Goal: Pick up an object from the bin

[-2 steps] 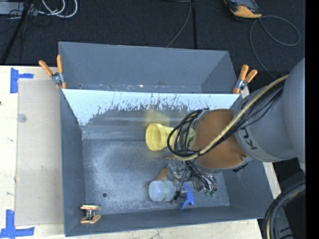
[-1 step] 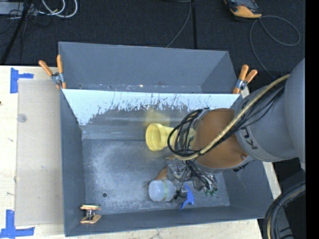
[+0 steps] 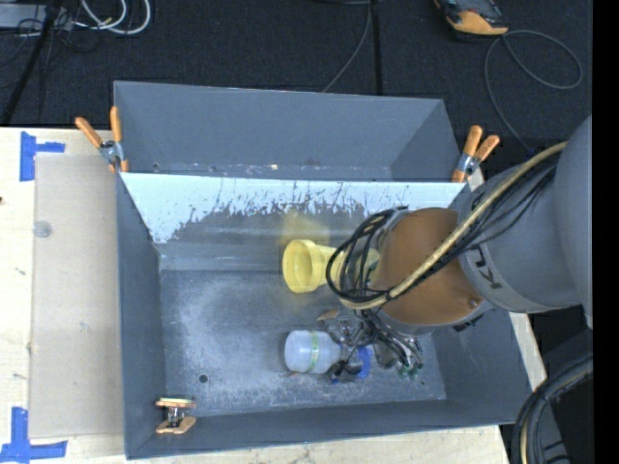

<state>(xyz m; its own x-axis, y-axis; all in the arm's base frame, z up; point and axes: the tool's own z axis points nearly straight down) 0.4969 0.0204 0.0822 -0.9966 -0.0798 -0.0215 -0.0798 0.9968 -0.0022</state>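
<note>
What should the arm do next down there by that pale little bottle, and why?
Probably nudge a little sideways, toward the pale bottle. The gripper sits low near the front of the bin, right beside the bottle rather than centred over it. The yellow cup lies farther back, so the bottle looks like the nearer pick.

I see the grey metal bin (image 3: pixel 213 336), its floor scuffed pale and mostly bare toward the view's left. A yellow funnel-shaped piece (image 3: pixel 305 265) lies on its side near the back wall. A pale rounded container (image 3: pixel 309 351) lies nearer the front, apart from it.
</note>
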